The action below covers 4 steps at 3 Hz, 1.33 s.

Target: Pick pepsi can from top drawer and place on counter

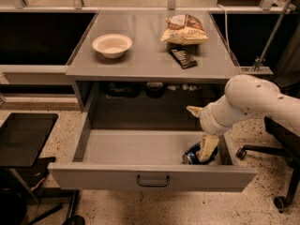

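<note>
The top drawer (140,149) stands pulled out below the counter (145,55). A blue pepsi can (191,156) lies on its side in the drawer's front right corner. My gripper (206,150) reaches down into the drawer from the right and sits right over the can's right end, hiding part of it. The white arm (253,102) bends in from the right edge of the view.
On the counter are a white bowl (112,44), a chip bag (184,29) and a dark rectangular bar (182,57). A black side table (23,135) stands to the left of the drawer. An office chair base (269,172) is at the right.
</note>
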Motion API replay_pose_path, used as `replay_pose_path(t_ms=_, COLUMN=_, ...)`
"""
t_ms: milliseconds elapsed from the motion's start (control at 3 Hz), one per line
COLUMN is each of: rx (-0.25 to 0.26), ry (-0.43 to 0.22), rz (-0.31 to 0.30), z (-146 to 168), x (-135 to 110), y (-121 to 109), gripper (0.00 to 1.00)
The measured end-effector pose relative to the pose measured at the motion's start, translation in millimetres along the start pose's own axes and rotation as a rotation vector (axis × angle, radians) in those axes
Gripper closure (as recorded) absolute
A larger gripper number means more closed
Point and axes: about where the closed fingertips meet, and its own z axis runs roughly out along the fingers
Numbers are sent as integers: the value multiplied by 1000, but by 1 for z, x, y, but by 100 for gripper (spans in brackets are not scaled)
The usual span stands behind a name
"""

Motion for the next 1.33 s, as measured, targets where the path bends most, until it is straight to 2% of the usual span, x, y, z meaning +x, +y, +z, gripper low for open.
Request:
replay_pose_path(t_ms=333, rx=94, ry=29, rz=38, z=0, x=18, y=-19, gripper=0)
replay_pose_path(t_ms=667, rx=177, ry=57, rz=48, z=-15, x=22, y=-38, gripper=0)
replay_pose_path(t_ms=1000, rx=180, ry=57, rz=48, z=-15, x=22, y=-39, gripper=0)
replay_pose_path(t_ms=1333, rx=146, ry=47, rz=10, z=3, x=11, y=-22, gripper=0)
